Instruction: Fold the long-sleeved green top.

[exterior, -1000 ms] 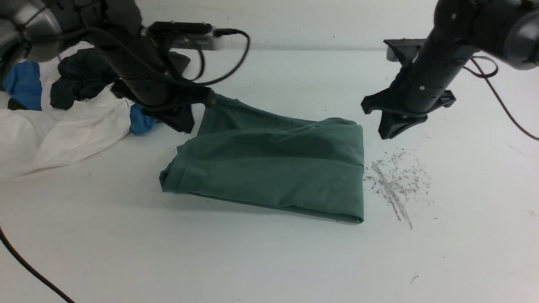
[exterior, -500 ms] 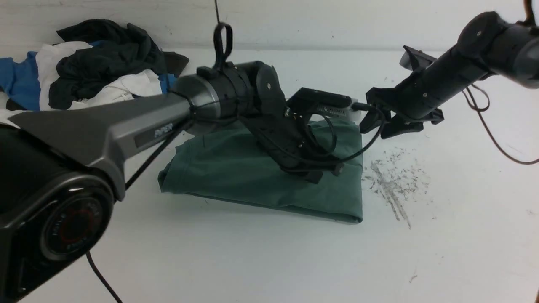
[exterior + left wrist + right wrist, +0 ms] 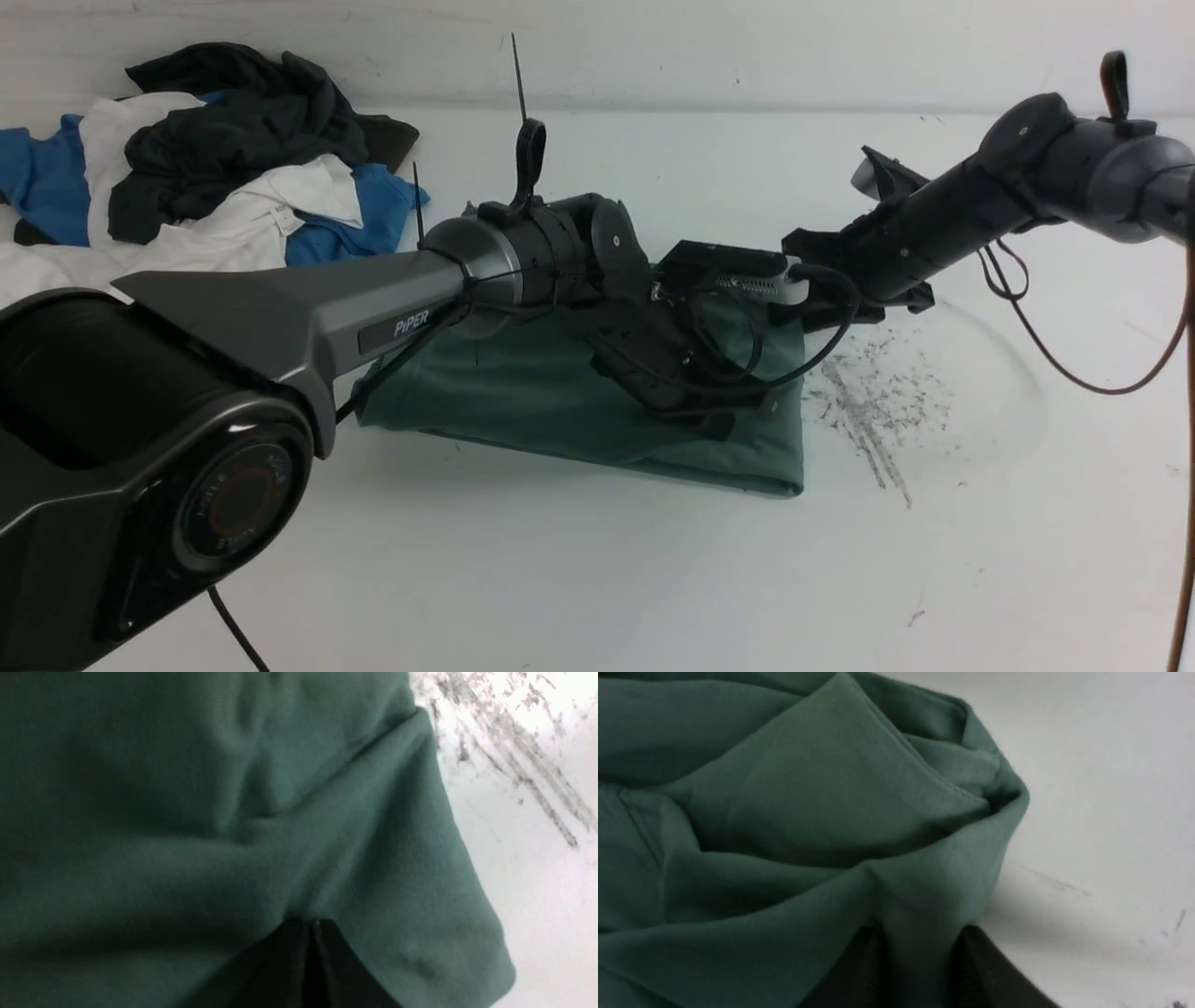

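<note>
A white table (image 3: 597,579) fills the scene under soft, even light. Grey scuff marks (image 3: 873,411) streak its surface to the right of centre. A plain white wall (image 3: 747,47) rises along its far edge.

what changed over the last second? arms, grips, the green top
The left gripper swung from the green long-sleeved top's far left corner across to its right part, shut, tips on the fabric. The right gripper moved in from the right to the far right corner and is closing on a fold. The top stayed folded in place.
</note>
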You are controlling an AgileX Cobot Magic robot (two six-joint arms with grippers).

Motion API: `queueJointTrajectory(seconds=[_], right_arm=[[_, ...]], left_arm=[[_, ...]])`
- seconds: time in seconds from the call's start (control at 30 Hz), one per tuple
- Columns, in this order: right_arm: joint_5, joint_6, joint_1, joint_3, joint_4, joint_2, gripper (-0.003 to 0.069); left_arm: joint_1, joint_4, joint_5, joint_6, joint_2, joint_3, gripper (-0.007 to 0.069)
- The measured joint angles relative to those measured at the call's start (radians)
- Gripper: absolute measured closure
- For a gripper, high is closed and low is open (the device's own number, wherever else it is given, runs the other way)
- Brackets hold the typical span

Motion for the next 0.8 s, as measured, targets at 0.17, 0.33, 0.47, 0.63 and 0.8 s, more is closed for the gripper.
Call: queueJointTrajectory(seconds=[0.17,0.33,0.47,0.63,0.8], right_arm=[[-0.039,-0.013,0.001,0.000,0.001,0.000,0.0629],[-0.101,-0.017,0.003,0.001,0.019,0.000,0.0629],[-0.152,-0.017,0.003,0.001,0.062,0.000,0.0629],[-0.208,-0.017,0.003,0.001,0.129,0.000,0.0631],[-0.265,-0.009,0.003,0.001,0.158,0.000,0.0624]], left_arm=[[-0.001,0.000,0.022,0.002,0.000,-0.002,0.0629],[-0.002,-0.001,0.022,0.002,0.000,-0.003,0.0629],[-0.002,-0.001,0.026,0.006,0.000,-0.003,0.0629],[-0.002,-0.006,0.027,0.012,0.000,0.012,0.0629],[-0.003,-0.010,0.052,0.014,-0.006,0.023,0.0629]])
